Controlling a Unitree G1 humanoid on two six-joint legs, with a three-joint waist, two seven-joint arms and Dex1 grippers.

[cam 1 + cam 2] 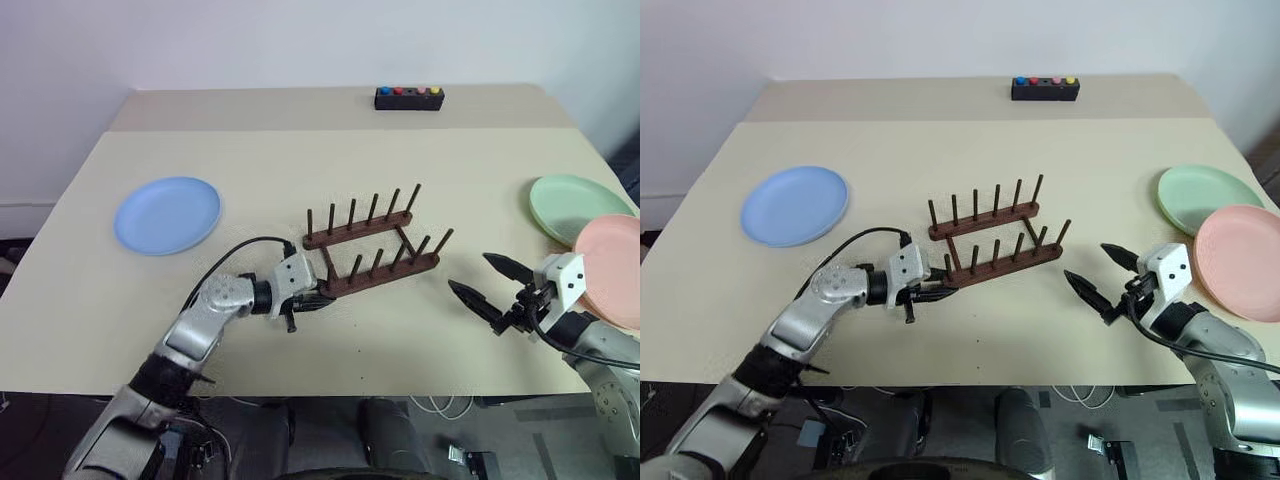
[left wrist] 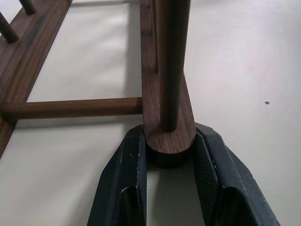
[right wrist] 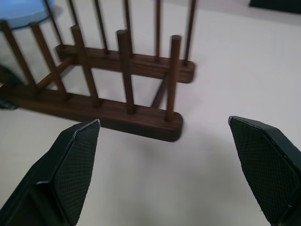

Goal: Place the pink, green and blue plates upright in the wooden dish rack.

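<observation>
The wooden dish rack (image 1: 370, 245) stands at the table's middle, its pegs bare. My left gripper (image 1: 318, 298) is shut on the left end of the rack's near rail (image 2: 169, 134), one black finger (image 2: 124, 174) on each side of it. The blue plate (image 1: 167, 214) lies flat at the left. At the right edge the green plate (image 1: 578, 207) lies flat, with the pink plate (image 1: 615, 268) just in front of it, overlapping it. My right gripper (image 1: 470, 272) hovers open and holds nothing, between the rack (image 3: 122, 117) and the pink plate.
A small black box with coloured buttons (image 1: 409, 97) sits at the far edge of the table (image 1: 300, 160). Bare tabletop lies between the rack and the plates on both sides.
</observation>
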